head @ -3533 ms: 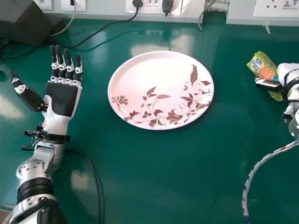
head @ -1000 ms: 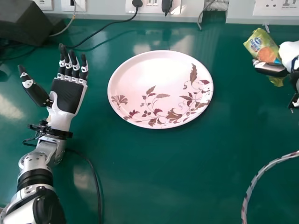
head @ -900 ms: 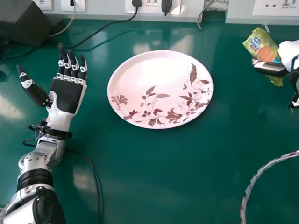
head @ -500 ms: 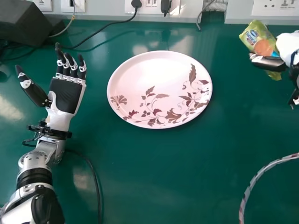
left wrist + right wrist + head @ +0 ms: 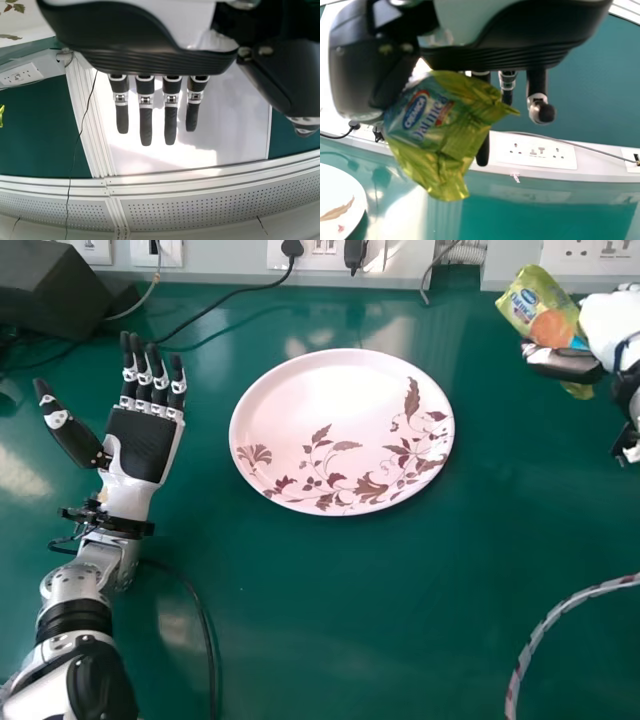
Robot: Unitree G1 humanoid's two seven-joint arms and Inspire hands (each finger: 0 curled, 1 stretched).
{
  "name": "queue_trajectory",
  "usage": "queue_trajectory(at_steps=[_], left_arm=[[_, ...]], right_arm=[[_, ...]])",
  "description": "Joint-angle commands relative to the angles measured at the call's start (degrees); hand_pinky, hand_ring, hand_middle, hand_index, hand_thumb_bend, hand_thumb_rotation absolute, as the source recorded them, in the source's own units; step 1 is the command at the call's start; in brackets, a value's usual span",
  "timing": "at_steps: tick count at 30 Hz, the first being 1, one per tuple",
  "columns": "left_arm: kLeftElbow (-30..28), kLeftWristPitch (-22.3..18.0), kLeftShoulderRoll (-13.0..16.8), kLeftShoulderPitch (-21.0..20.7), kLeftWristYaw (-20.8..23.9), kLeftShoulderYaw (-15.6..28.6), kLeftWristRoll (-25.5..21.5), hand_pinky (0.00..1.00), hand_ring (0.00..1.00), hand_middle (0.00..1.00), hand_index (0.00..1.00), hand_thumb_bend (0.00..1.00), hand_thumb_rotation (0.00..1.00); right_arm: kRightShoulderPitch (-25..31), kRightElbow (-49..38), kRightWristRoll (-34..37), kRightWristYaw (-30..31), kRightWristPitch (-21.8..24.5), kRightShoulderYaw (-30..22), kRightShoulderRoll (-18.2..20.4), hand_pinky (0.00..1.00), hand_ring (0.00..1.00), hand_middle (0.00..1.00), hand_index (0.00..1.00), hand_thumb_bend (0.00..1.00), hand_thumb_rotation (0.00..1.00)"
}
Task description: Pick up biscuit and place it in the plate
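At the right edge of the head view, my right hand (image 5: 566, 361) holds the green biscuit packet (image 5: 542, 312) up, right of the plate and apart from it. In the right wrist view the biscuit packet (image 5: 442, 127) is pinched between the thumb and fingers of my right hand (image 5: 520, 55). The white plate (image 5: 335, 405) with brown leaf patterns lies mid-table. To its left my left hand (image 5: 140, 445) is held above the table, palm up with straight fingers, and the same left hand (image 5: 145, 115) is open in the left wrist view.
A black box (image 5: 65, 290) stands at the back left with cables (image 5: 225, 300) running from it. Sockets (image 5: 325, 254) line the wall behind the green table (image 5: 350, 620). A braided cable (image 5: 545, 625) curves at the lower right.
My right hand has risen toward the back of the table and shifted a little left, carrying the biscuit packet. My left hand has barely moved, and the plate lies where it was.
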Motion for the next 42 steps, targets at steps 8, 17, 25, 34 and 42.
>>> queue_trajectory(at_steps=[8,17,25,34,42], left_arm=[[3.37,-0.89,-1.73,5.27,-0.66,-0.57,2.15,0.91,0.77,0.83,0.88,0.99,0.52],[3.17,-0.45,-1.78,5.22,0.19,-0.41,1.85,0.9,0.77,0.83,0.89,0.99,0.48],[2.88,-0.29,-1.87,5.32,-0.66,-0.71,1.9,0.84,0.75,0.8,0.9,1.0,0.45],[3.22,0.01,-1.53,5.01,-0.57,-1.06,2.18,0.86,0.76,0.81,0.91,1.0,0.49],[2.82,0.58,-1.52,5.08,-0.04,-1.06,2.03,0.84,0.75,0.81,0.92,1.0,0.47]], right_arm=[[-2.94,-3.53,-2.61,3.44,-0.72,0.05,1.96,0.05,0.08,0.48,0.49,0.51,0.0],[-3.28,-5.55,-2.86,4.18,-1.78,-0.56,3.36,0.05,0.08,0.48,0.49,0.51,0.0],[-3.08,-7.33,-3.68,3.82,-3.22,-0.81,4.19,0.05,0.07,0.48,0.49,0.51,0.0],[-2.94,-8.2,-3.7,3.09,-5.55,-1.08,4.93,0.05,0.07,0.48,0.49,0.51,0.0],[-3.1,-7.92,-3.22,1.15,-8.02,-1.25,6.22,0.05,0.07,0.48,0.49,0.51,0.0]])
